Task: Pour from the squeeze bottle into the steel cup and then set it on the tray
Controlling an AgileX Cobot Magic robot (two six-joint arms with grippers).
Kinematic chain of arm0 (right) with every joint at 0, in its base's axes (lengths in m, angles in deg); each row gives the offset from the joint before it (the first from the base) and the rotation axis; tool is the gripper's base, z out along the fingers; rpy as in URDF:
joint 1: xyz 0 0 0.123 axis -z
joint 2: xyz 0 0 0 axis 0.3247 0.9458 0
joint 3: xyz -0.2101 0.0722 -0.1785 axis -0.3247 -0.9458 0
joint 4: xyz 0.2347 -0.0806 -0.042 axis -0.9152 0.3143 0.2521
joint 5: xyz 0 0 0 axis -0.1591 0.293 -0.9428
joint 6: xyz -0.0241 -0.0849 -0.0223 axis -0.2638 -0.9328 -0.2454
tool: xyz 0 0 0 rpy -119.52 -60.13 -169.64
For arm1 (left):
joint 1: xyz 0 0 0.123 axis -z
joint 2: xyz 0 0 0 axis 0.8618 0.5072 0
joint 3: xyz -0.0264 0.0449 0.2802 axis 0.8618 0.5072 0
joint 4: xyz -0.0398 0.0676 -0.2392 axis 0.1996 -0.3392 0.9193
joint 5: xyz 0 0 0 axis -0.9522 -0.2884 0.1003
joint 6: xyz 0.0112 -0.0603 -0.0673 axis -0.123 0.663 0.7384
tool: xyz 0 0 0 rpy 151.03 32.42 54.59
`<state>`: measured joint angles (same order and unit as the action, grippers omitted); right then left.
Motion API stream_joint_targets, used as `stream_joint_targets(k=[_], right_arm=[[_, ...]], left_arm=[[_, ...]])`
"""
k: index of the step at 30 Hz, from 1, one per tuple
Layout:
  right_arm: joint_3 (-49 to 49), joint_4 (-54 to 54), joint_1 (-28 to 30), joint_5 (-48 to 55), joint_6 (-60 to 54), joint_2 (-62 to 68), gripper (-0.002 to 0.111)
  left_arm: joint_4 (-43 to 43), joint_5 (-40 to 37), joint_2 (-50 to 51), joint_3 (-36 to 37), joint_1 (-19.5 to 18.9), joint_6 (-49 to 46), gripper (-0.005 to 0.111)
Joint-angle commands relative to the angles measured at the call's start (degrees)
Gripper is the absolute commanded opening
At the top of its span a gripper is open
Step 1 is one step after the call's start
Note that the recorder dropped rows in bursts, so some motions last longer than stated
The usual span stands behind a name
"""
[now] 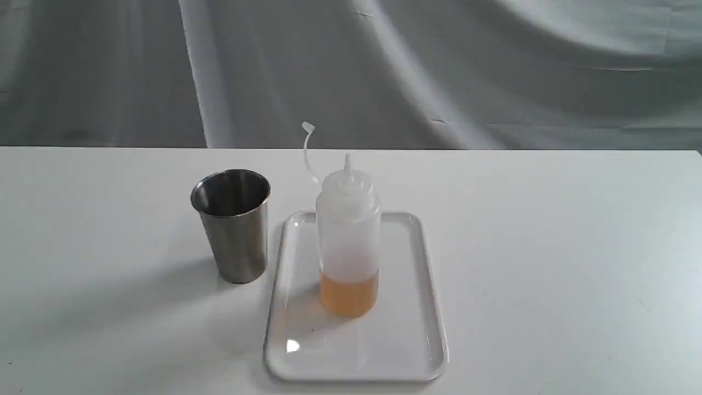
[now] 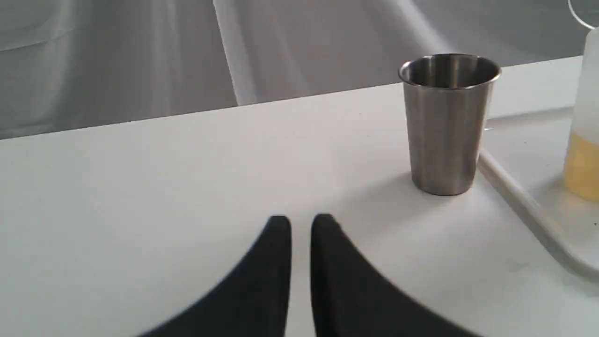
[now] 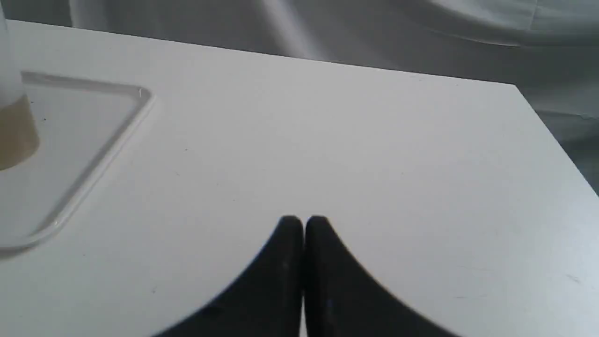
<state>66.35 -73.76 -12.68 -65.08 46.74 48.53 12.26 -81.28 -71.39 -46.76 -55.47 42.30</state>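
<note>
Exterior view: bottle (image 1: 347, 241) stood upright mid-frame on tray (image 1: 417, 329), cup (image 1: 236, 230) just left of tray. Left gripper (image 2: 301, 222) nearly closed, empty; right gripper (image 3: 304, 222) clenched, empty. Bottle axis vertical. Cup sat between bottle and left gripper, so right arm looked better placed.

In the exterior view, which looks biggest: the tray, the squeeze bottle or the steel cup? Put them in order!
1. tray, by far the widest and longest
2. squeeze bottle, taller than the cup
3. steel cup, smallest
</note>
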Motion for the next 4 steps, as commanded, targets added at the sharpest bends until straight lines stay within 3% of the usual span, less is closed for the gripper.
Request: stream_joint_targets(k=[1,4], right_arm=[[-0.2,0.7,0.5,0.0,-0.4,-0.4,0.0],[-0.2,0.7,0.5,0.0,-0.4,-0.4,0.0]], left_arm=[[0.0,0.4,-0.3,0.3,0.2,0.1,0.008],[0.0,0.4,-0.3,0.3,0.2,0.1,0.008]])
